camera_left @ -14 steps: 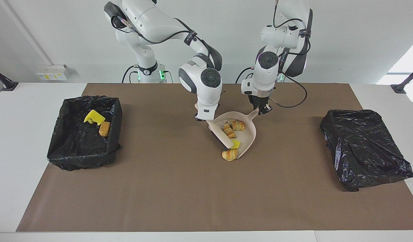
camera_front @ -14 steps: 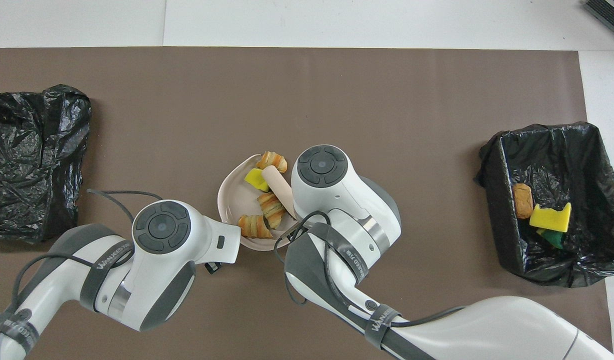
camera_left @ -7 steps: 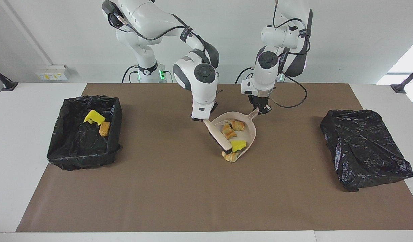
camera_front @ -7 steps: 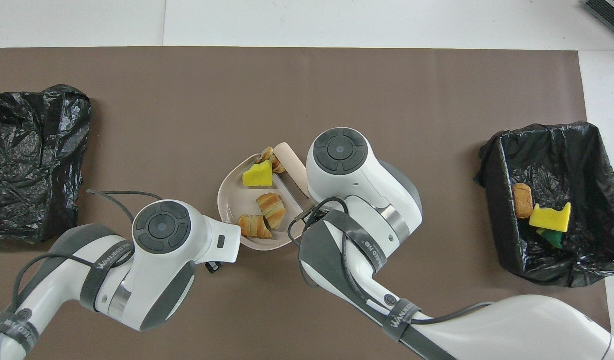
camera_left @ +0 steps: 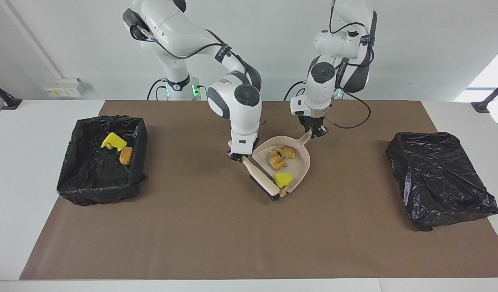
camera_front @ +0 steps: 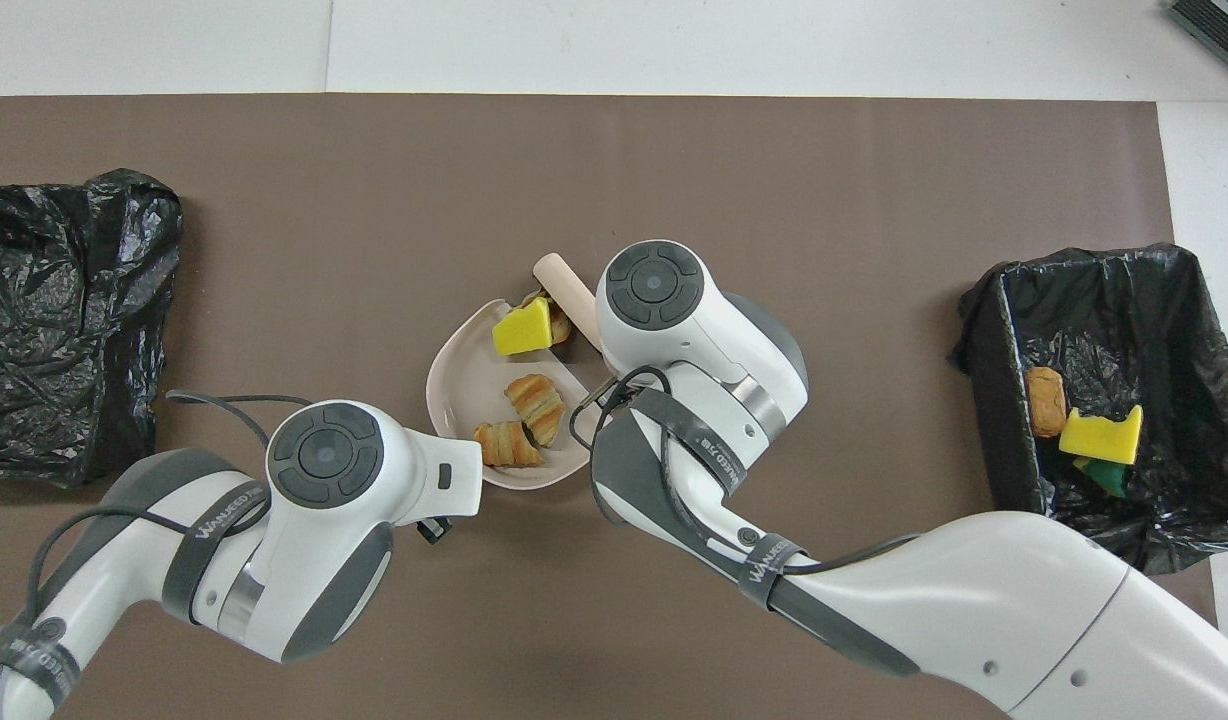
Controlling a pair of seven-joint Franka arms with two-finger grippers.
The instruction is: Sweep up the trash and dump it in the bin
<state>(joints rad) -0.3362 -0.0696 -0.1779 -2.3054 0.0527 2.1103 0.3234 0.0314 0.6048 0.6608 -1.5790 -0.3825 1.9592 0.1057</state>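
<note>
Right tool [camera_left: 237, 156] clamped on brush [camera_left: 262, 179], left tool [camera_left: 314, 133] gripping dustpan [camera_left: 301, 162] handle. Last croissant [camera_left: 284, 190] at lip: sweep low, pan edge flat on bench.

The beige long-handled brush [camera_left: 262, 177] in the right gripper [camera_left: 237, 155] now lies outside the dustpan mouth — the yellow sponge wedge [camera_left: 282, 179] sits farther in, hiding the golden croissant piece [camera_front: 558, 325].

1. Two glossy white arms [camera_left: 184, 28]; rounded shells
2. Dark grey round joint caps [camera_front: 325, 454]; grey bands with white lettering
3. Black cables [camera_left: 350, 117] looped outside; green lights at the base [camera_left: 194, 87]
</note>
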